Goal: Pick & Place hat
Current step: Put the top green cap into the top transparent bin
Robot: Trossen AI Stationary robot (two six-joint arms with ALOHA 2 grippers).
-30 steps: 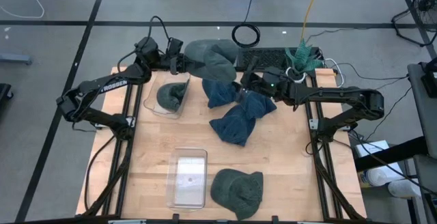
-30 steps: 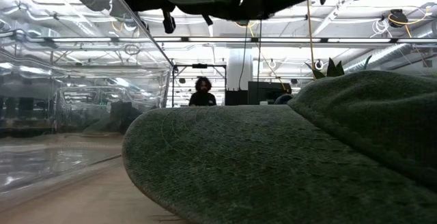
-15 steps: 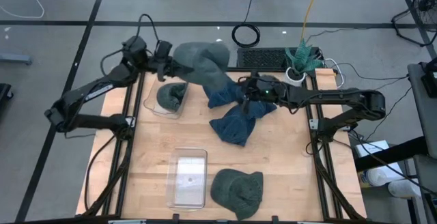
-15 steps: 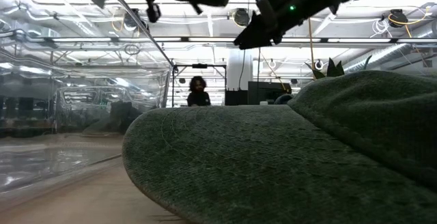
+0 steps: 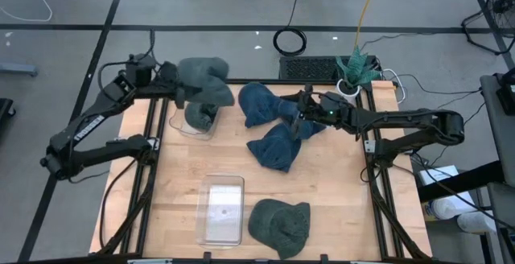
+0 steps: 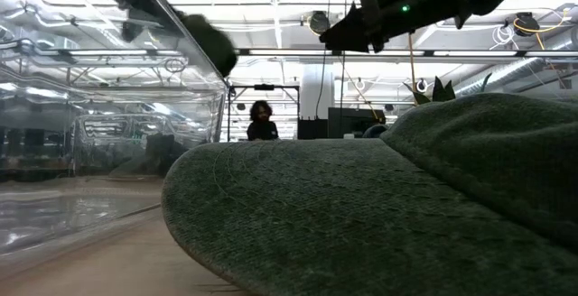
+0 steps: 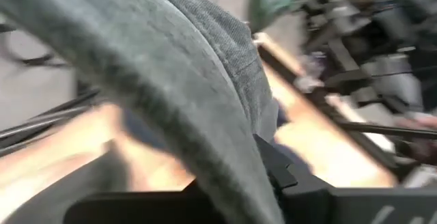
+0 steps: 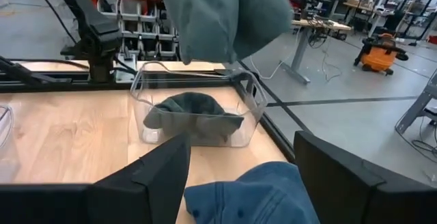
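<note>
In the upper left of the high view, the left end effector (image 5: 170,87) is clamped on a grey-green knit hat (image 5: 203,80), holding it in the air above a clear bin (image 5: 195,117) that already contains another grey-green hat (image 5: 201,113). Right of centre, the right end effector (image 5: 299,119) has its fingers spread apart over a pile of blue hats (image 5: 278,131) on the worktop (image 5: 338,191). A further grey-green hat (image 5: 280,225) lies at the lower edge, beside an empty clear bin (image 5: 221,209).

A grey-green knit hat (image 5: 203,77) hangs upper left above a clear bin (image 5: 195,115) holding another, blue denim hats (image 5: 273,127) mid-frame, pale wooden table (image 5: 338,200).
</note>
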